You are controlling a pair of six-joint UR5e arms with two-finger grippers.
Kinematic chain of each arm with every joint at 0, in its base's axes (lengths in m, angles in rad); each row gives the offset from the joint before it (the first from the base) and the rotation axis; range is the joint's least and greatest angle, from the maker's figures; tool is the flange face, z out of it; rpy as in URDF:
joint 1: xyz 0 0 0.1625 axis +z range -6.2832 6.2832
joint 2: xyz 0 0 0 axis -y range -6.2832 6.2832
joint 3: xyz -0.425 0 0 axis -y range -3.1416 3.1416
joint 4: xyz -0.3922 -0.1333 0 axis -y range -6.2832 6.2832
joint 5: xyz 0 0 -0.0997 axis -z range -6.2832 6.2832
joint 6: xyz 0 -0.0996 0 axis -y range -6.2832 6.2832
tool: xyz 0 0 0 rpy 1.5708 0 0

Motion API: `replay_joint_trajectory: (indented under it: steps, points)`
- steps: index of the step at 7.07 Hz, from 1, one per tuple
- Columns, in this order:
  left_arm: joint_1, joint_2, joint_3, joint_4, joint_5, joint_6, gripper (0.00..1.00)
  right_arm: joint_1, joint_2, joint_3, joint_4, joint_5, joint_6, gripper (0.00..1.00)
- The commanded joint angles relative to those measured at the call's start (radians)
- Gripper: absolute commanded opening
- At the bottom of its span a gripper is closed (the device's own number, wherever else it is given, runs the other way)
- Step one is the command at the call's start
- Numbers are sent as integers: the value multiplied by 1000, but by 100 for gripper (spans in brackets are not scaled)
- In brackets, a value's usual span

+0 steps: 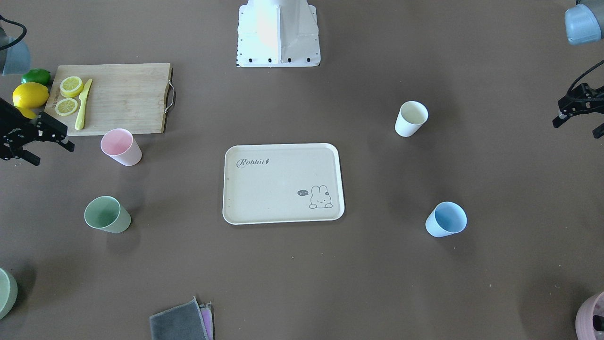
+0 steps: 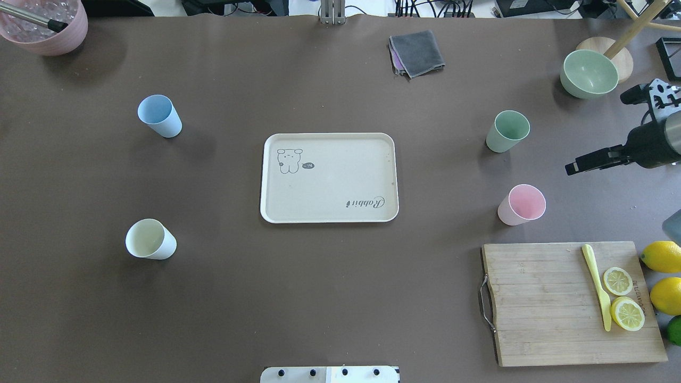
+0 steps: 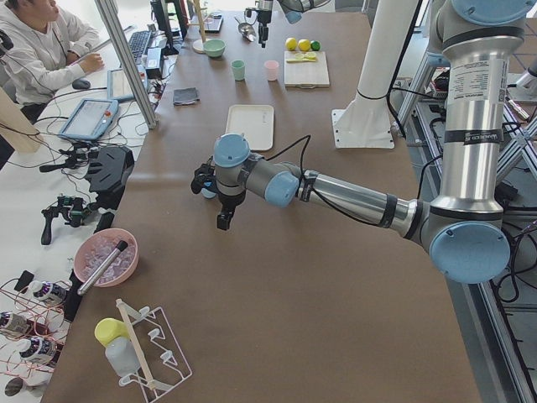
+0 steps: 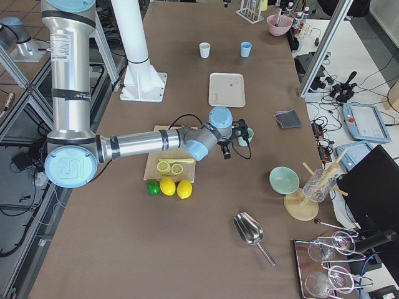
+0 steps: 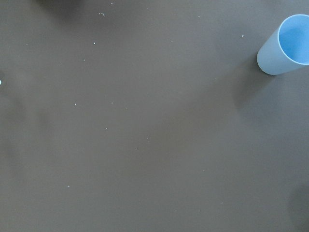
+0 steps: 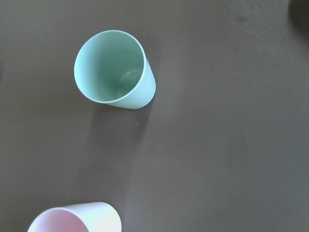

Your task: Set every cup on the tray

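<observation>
The right gripper (image 1: 53, 155) is held above the table with its two fingers spread and nothing between them. The left gripper (image 1: 575, 129) is likewise seen parted and unloaded above the table.

Directions are taken from the overhead view, with the flat cream rectangular tray (image 2: 330, 191) as the dial's centre. The tray carries a rabbit drawing and nothing else.

Four small tapered cups are counted, all upright on the brown table and well apart from the tray:
- The light blue cup (image 2: 159, 116) is found between 9 and 10 o'clock.
- The cream-white cup (image 2: 150, 239) is found between 8 and 9 o'clock.
- The sage green cup (image 2: 508, 131) is found just above 3 o'clock.
- The pastel pink cup (image 2: 522, 205) is found at about 3 o'clock.

One wooden cutting board (image 2: 542, 303) lies at 4 o'clock, near the pink cup. It bears two lemon slices (image 2: 622, 298) and one yellow knife (image 2: 598, 287). Two whole lemons (image 2: 662, 276) and one lime (image 2: 674, 330) are seen beyond it.

One grey folded cloth (image 2: 417, 50) lies at 1 o'clock, one green bowl (image 2: 589, 73) at 2 o'clock and one pink bowl (image 2: 45, 26) at 10 o'clock.
</observation>
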Motion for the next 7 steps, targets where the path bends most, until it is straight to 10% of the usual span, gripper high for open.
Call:
replay_joint_trajectory:
  steps: [1, 3, 4, 7]
  points:
    - [61, -51, -2, -6, 6, -142, 98, -115, 7, 18, 0, -53, 35, 89]
    - [64, -56, -2, -6, 10, -147, 98, -154, 3, 15, -6, -64, 35, 70]
    - [66, -58, 0, -6, 10, -166, 98, -155, 5, 12, -9, -61, 35, 14]
    - [257, -70, -141, -7, 85, -621, 98, -161, 29, 12, -47, -49, 37, 0]
